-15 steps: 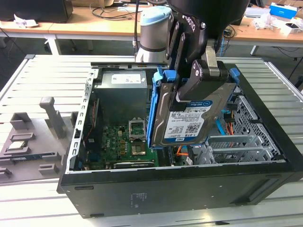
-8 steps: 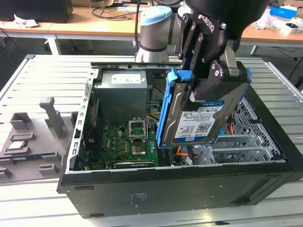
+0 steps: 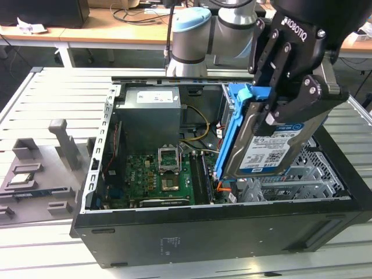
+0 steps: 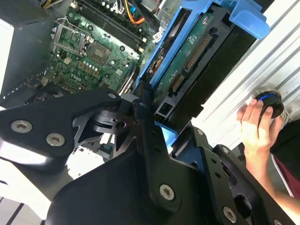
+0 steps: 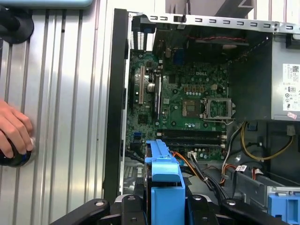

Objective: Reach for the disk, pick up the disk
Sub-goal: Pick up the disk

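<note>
In the exterior view the gripper [image 3: 283, 110] has its black fingers clamped on the disk [image 3: 273, 145], which hangs tilted above the open computer case [image 3: 192, 232], over the drive bay and beside the motherboard [image 3: 157, 177]; the disk is a flat silver slab with a white-and-blue label on its broad face and a blue plastic rail [image 3: 232, 131] along its edge; it looks stiff and, for its bulk, fairly heavy, with smooth metal faces that could slip, so the grip across the two broad faces near one end seems sound, and it is surely sensitive to knocks.

In the second wrist view the disk [image 4: 187, 61] shows its green circuit side and connector row, framed by blue rails, pinched between the dark fingers [image 4: 140, 101]; a person's hand [image 4: 258, 124] rests on a round button beside the case.

In the first wrist view the blue rail end [image 5: 164, 176] stands between the fingers, beside the motherboard [image 5: 187, 103]; the hand [image 5: 14, 131] lies on the slatted table [image 5: 70, 93].
</note>
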